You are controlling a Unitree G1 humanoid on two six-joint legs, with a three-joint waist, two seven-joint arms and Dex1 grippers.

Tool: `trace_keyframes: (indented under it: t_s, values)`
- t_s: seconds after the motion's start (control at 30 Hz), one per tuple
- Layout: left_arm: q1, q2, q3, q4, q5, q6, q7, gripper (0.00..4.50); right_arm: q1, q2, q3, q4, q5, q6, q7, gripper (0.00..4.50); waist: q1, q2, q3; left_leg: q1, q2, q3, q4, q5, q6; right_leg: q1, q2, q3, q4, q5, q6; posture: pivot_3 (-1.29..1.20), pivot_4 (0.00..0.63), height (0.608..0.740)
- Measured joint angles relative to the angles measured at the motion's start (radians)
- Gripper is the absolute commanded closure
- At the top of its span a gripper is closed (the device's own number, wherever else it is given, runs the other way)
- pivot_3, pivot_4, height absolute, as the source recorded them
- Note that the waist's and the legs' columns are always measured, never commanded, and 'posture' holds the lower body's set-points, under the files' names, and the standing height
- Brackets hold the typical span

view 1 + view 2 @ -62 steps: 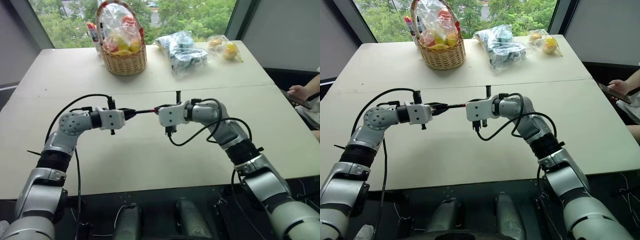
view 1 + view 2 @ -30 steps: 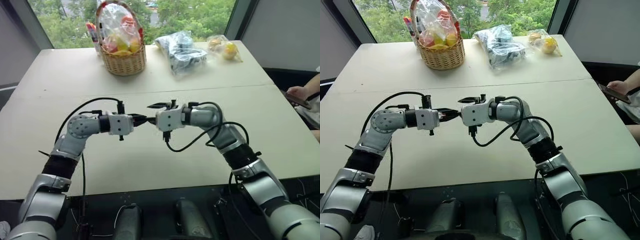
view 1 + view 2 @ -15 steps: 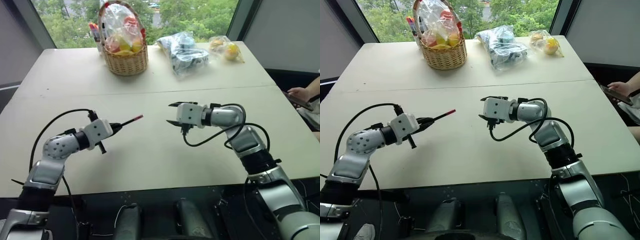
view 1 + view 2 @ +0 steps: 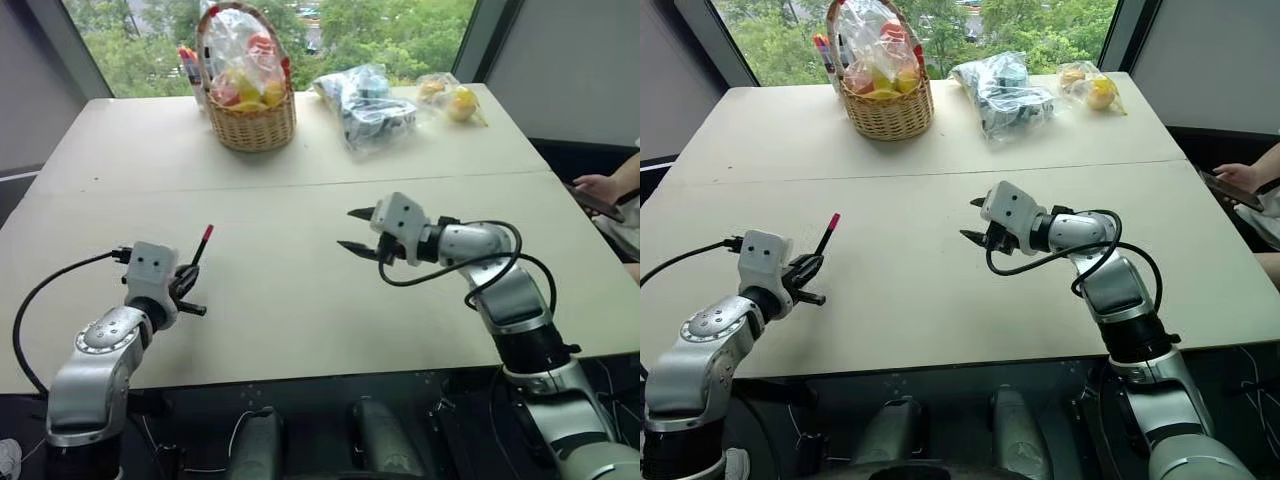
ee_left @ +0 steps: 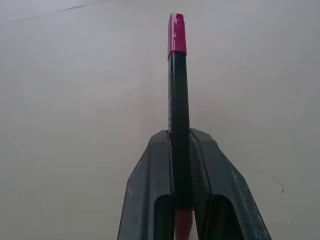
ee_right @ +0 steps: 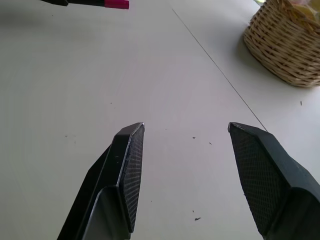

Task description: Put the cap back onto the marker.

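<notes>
My left gripper (image 4: pixel 183 285) is shut on the slim black marker (image 4: pixel 193 260), low over the near left part of the table. The marker points away from me and slightly up. The red-pink cap (image 4: pixel 206 233) sits on its far end; the left wrist view shows the cap (image 5: pixel 176 34) on the marker (image 5: pixel 178 110) between my closed fingers (image 5: pixel 150 165). My right gripper (image 4: pixel 348 230) hovers over the middle of the table, open, with nothing between its fingers (image 6: pixel 131 165). The right wrist view catches the cap (image 6: pixel 116 4) at its edge.
A wicker basket (image 4: pixel 250 120) of wrapped fruit stands at the back, with coloured pens (image 4: pixel 185 58) beside it. Clear plastic bags (image 4: pixel 365 100) and a bag of fruit (image 4: pixel 450 97) lie at the back right. A person's hand (image 4: pixel 598 188) with a phone is at the right edge.
The two grippers, which met at the table's middle, have drawn apart. My left gripper swung left and toward me with the capped marker, rolling it. My right gripper shifted right, open.
</notes>
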Motion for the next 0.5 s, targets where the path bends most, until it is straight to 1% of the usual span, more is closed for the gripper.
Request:
trace_keyframes:
  t_s: [0.2,0.37,0.5]
  values:
    - [-0.040,-0.063,0.013,-0.035,-0.011,0.165,0.088,4.50,-0.001,-0.009,-0.025,-0.053,0.110,0.074,0.027,1.79,-0.001,0.000,0.000,0.000,0.000,0.000,0.000,0.000,0.000,0.000,0.000,0.000,0.000,0.000,0.000,0.00,0.150,0.740]
    - [-0.048,-0.114,0.045,-0.048,-0.029,0.275,0.121,4.50,-0.002,-0.038,-0.026,-0.069,0.141,0.083,0.037,1.79,-0.003,-0.001,0.000,0.000,0.000,0.000,0.000,0.000,0.000,0.000,0.000,0.000,0.000,0.000,0.000,0.00,0.150,0.740]
    - [-0.058,-0.133,0.060,-0.059,-0.034,0.305,0.133,4.50,-0.004,-0.046,-0.025,-0.072,0.149,0.082,0.038,1.79,-0.004,-0.001,0.000,0.000,0.000,0.000,0.000,0.000,0.000,0.000,0.000,0.000,0.000,0.000,0.000,0.00,0.150,0.740]
